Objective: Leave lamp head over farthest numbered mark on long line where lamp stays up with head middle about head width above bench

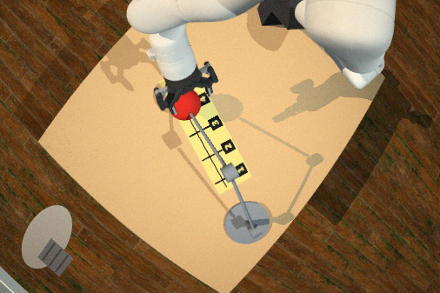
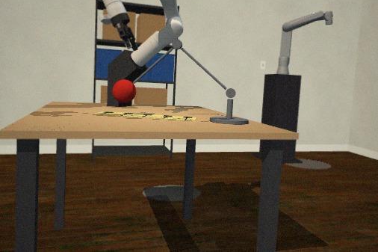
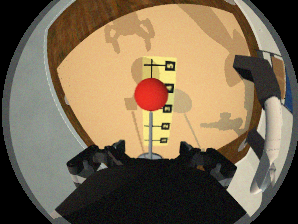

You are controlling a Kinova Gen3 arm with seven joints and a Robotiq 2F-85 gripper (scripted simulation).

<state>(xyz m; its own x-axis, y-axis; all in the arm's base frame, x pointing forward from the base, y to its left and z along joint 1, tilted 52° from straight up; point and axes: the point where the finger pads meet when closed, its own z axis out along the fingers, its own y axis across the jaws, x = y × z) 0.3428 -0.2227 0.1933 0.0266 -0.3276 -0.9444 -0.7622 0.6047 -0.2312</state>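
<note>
The lamp's red ball head (image 1: 186,104) hangs on its thin grey arm above the yellow strip of numbered marks (image 1: 213,145). Seen from overhead, it sits by mark 4. In the side view the head (image 2: 124,91) floats roughly one head width above the bench. The lamp's elbow (image 1: 230,173) stands high, and its round grey base (image 1: 247,222) is near the bench's front edge. My gripper (image 1: 186,89) (image 2: 128,40) is open and empty, well above the head, touching nothing. In the wrist view the head (image 3: 150,94) lies straight below my fingers, covering part of the strip (image 3: 158,106).
My black pedestal (image 1: 278,10) stands at the bench's far edge. A shelf with boxes (image 2: 134,42) is behind the bench. A second grey arm on a black pedestal (image 2: 282,110) stands off to the right. A grey disc (image 1: 46,236) lies on the floor.
</note>
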